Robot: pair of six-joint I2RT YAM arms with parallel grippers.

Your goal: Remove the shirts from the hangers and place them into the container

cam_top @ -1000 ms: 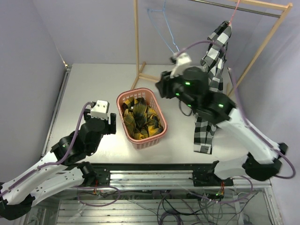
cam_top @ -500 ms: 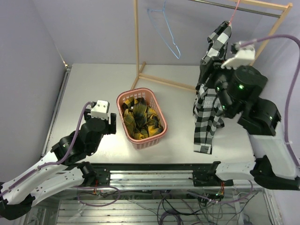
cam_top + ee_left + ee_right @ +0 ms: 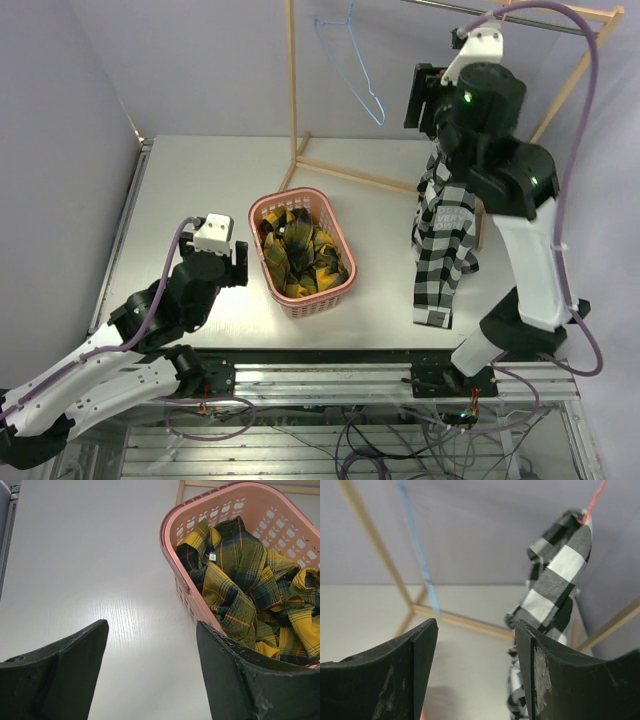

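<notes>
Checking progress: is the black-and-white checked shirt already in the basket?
No, the checked shirt hangs at the rack; the basket holds only the yellow plaid shirt.

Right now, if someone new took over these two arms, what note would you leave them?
Left claw: open, empty, low over the table beside the basket.
Right claw: open, empty, raised by the rack, facing the check shirt, not touching it.
Yellow plaid shirt: off its hanger, in the basket.
Blue hanger: bare on the rack.
The check shirt hangs from the pink hanger.
Done: one shirt.
Left: pull the check shirt off and drop it in the basket.
</notes>
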